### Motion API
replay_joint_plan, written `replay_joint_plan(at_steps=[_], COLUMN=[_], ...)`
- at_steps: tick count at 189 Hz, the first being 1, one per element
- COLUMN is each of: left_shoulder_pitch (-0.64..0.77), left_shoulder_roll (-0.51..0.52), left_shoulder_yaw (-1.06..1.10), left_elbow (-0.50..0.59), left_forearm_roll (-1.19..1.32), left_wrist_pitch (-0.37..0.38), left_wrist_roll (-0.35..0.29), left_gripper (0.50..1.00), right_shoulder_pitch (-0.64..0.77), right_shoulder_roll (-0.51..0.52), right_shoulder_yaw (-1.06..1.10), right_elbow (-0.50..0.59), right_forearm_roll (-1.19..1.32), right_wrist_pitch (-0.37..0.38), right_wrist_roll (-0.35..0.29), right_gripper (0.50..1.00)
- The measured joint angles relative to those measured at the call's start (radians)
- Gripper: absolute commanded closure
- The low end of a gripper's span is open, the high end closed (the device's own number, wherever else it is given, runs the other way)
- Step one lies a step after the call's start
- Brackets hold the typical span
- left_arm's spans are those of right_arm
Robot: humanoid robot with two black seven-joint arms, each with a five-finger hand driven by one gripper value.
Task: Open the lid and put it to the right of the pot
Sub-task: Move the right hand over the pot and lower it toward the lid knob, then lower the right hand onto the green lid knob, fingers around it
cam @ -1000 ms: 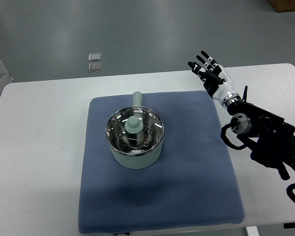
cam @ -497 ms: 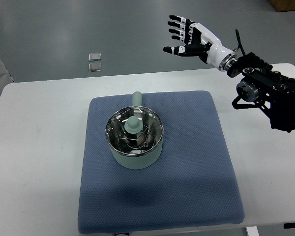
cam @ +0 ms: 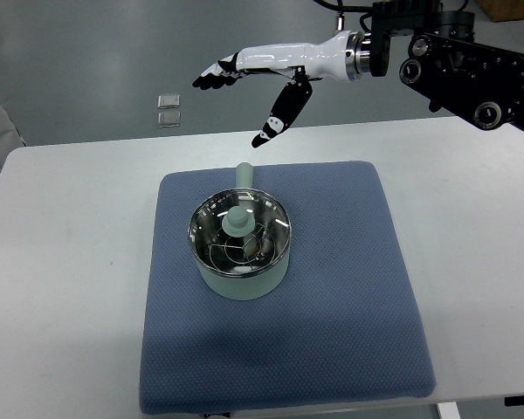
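The pot (cam: 241, 278) has a matt pale-green body that looks enamelled or painted, with a matching smooth handle (cam: 244, 175). Its lid (cam: 238, 232) is glossy glass ringed by shiny metal, topped by a matt green knob (cam: 237, 220). Under it lies a blue cloth mat (cam: 332, 297) with a fine dimpled weave, on a smooth white table (cam: 61, 262). The right hand (cam: 262, 74) is glossy white plastic with black matt joints.

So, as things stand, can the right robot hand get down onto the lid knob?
Probably yes: the right robot hand is open and above the far side of the pot, and nothing covers the lid knob.
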Motion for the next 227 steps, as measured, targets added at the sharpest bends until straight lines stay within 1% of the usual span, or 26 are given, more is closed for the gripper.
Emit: replay_joint_plan(at_steps=[16,41,65,95,110,157,227], left_shoulder_pitch=[0.000,0.000,0.000,0.000,0.000,0.001,0.000], left_shoulder_roll=[0.000,0.000,0.000,0.000,0.000,0.000,0.000], left_shoulder_yaw=[-0.001,-0.001,-0.001,-0.001,-0.001,-0.001,-0.001], left_elbow=[0.000,0.000,0.000,0.000,0.000,0.000,0.000], left_forearm_roll=[0.000,0.000,0.000,0.000,0.000,0.000,0.000], left_wrist_pitch=[0.000,0.000,0.000,0.000,0.000,0.000,0.000], left_wrist_roll=[0.000,0.000,0.000,0.000,0.000,0.000,0.000], left_gripper=[0.500,0.500,0.500,0.500,0.500,0.500,0.500], right_shoulder_pitch=[0.044,0.095,0.117,0.131,0.132,0.107,0.040], right_shoulder_roll=[0.023,0.053,0.084,0.091,0.092,0.121,0.111], right_shoulder_yaw=[-0.058,-0.113,-0.152,-0.215,-0.234,-0.242,-0.243], right_elbow=[0.034,0.051,0.060,0.088,0.091,0.093,0.091], right_forearm_roll=[-0.084,-0.175,-0.218,-0.235,-0.236,-0.241,-0.281], right_wrist_pitch=[-0.001,-0.003,0.002,0.016,0.026,0.023,-0.026], right_wrist_roll=[0.000,0.004,0.005,0.005,0.005,0.005,0.000], right_gripper=[0.572,0.572,0.572,0.572,0.572,0.572,0.581])
